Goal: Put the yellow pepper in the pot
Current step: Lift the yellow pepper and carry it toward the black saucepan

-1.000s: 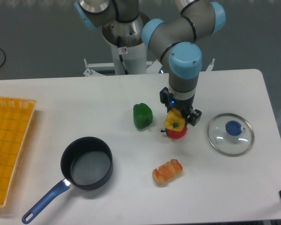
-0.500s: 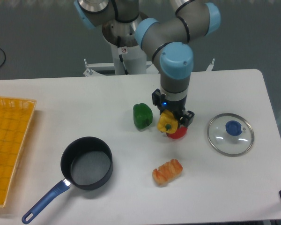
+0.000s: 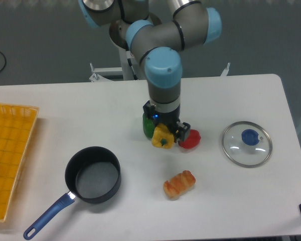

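My gripper (image 3: 163,134) is shut on the yellow pepper (image 3: 162,137), holding it above the table at mid-table. The pepper hangs in front of the green pepper (image 3: 147,126) and just left of the red pepper (image 3: 190,140). The pot (image 3: 93,174), black with a dark grey inside and a long blue handle (image 3: 47,216), stands to the lower left of the gripper, and nothing lies inside it.
A glass lid (image 3: 247,143) with a blue knob lies at the right. An orange croissant-like toy (image 3: 179,184) lies below the gripper. A yellow basket (image 3: 7,155) sits at the left edge. The arm's base (image 3: 135,50) stands behind the table.
The gripper has carried the yellow pepper leftward, from above the red pepper to in front of the green pepper. The red pepper now shows mostly uncovered.
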